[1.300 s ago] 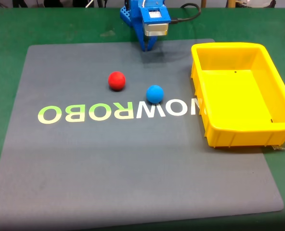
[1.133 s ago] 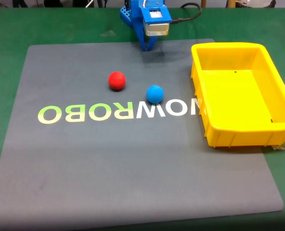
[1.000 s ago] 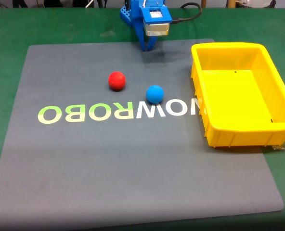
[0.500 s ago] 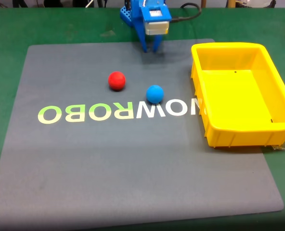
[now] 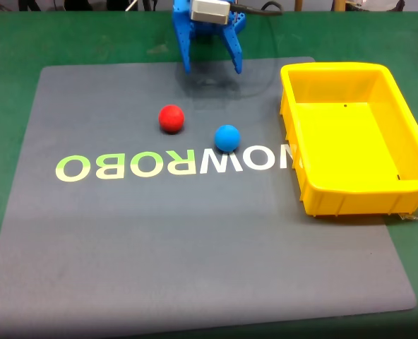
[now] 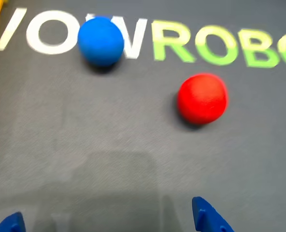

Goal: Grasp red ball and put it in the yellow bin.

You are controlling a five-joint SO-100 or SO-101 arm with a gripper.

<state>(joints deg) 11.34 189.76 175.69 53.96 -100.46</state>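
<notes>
The red ball [image 5: 171,118] rests on the grey mat, left of the blue ball [image 5: 227,138]; in the wrist view the red ball [image 6: 202,98] lies right of centre and the blue ball [image 6: 100,40] upper left. My blue gripper [image 5: 211,68] hangs open at the mat's far edge, its fingers spread wide, behind both balls and touching neither. Its two fingertips [image 6: 206,217] poke in at the bottom of the wrist view. The yellow bin [image 5: 304,173] stands empty at the right of the mat.
The grey mat [image 5: 124,233] with the lettering "ROBO" [image 5: 124,167] covers a green table [image 5: 11,42]. The bin's left wall is close to the blue ball. The mat's near half is bare.
The gripper has opened from shut to wide and its body has risen and shifted slightly left. Both balls and the bin have stayed put.
</notes>
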